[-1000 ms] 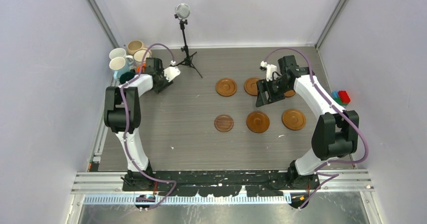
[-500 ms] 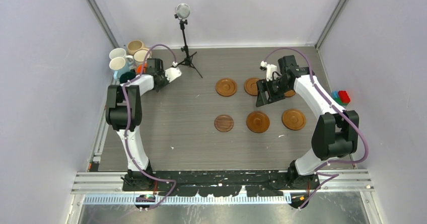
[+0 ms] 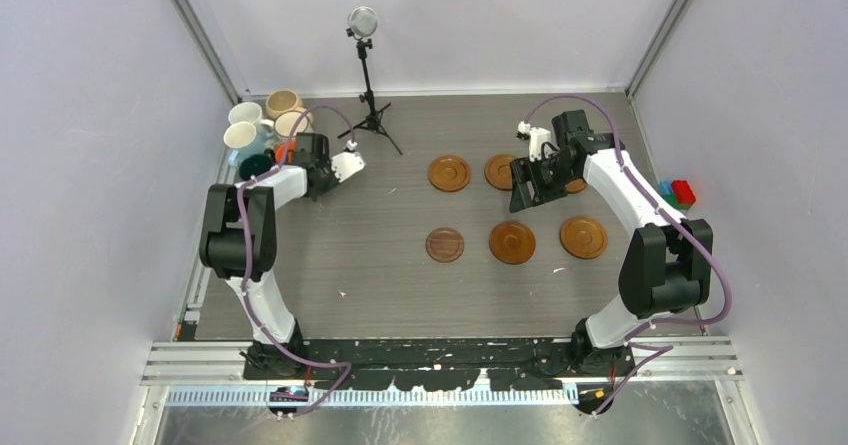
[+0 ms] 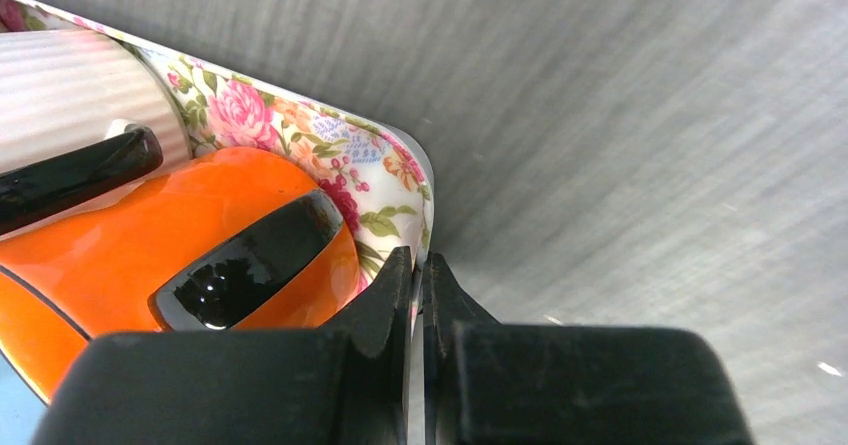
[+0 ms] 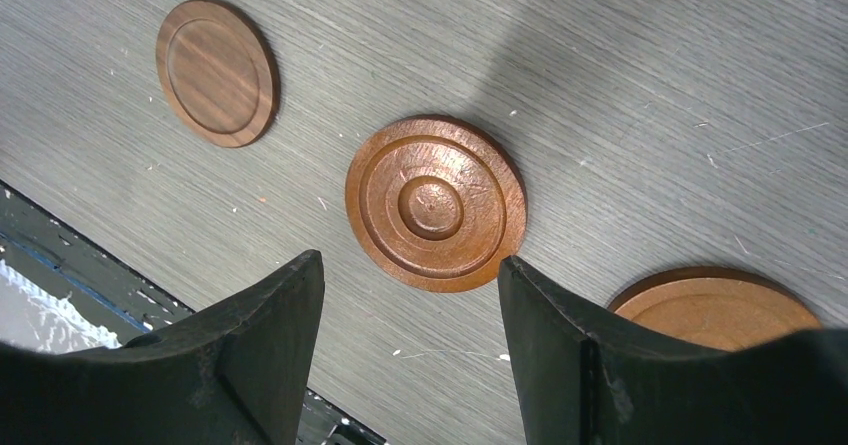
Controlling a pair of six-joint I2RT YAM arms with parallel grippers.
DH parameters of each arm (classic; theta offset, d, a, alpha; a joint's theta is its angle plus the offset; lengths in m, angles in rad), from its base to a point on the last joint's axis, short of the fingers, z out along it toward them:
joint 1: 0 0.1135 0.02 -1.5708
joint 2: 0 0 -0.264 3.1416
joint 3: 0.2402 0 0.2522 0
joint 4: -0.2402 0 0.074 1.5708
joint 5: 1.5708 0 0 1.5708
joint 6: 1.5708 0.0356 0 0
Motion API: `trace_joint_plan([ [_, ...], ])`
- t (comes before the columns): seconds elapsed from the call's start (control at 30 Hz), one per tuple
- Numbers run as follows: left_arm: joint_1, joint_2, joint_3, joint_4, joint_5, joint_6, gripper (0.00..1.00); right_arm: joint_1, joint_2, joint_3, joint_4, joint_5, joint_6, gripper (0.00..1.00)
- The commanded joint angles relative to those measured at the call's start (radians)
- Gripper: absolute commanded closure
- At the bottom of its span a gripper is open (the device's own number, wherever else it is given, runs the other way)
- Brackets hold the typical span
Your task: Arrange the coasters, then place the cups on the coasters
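The left gripper (image 4: pixel 418 270) is pinched tight. Its two fingers are closed on the rim of the floral tray (image 4: pixel 395 160) at a rounded corner, and that corner points straight at the fingertips. Most of the tray is hidden, so its long axis cannot be told. In the tray, just left of the fingers, stands the orange cup (image 4: pixel 150 235), its glossy dark handle turned toward the gripper. Beyond it is a ribbed pale cup (image 4: pixel 70 85). Seen from above, the cups (image 3: pixel 283 100) stand upright in a tight cluster, mouths up, just left of the left gripper.

The right gripper (image 5: pixel 408 270) stands wide and holds nothing, hanging above the table (image 5: pixel 620 115). A ringed coaster (image 5: pixel 435 203) lies flat and face up directly ahead between its jaws, untouched. A smaller, darker coaster (image 5: pixel 217 72) lies off its left finger, and another (image 5: pixel 715 310) is partly hidden behind its right finger. The coasters (image 3: pixel 449 174) are round, so they have no long axis. They lie flat in two rows of three, apart from one another, and one in the far row is half covered by the right arm.
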Motion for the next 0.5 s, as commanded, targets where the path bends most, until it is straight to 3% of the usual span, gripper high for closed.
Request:
trace_joint_plan([
  [0.0, -0.057, -0.093, -0.086, -0.19, 0.052, -0.099, 1.0, -0.003, -0.056, -0.005, 0.018, 0.011, 0.005, 0.31],
  [0.47, -0.391, -0.235, -0.208, -0.303, 0.051, -0.22, 1.0, -0.003, -0.085, -0.003, -0.007, 0.029, -0.009, 0.31],
])
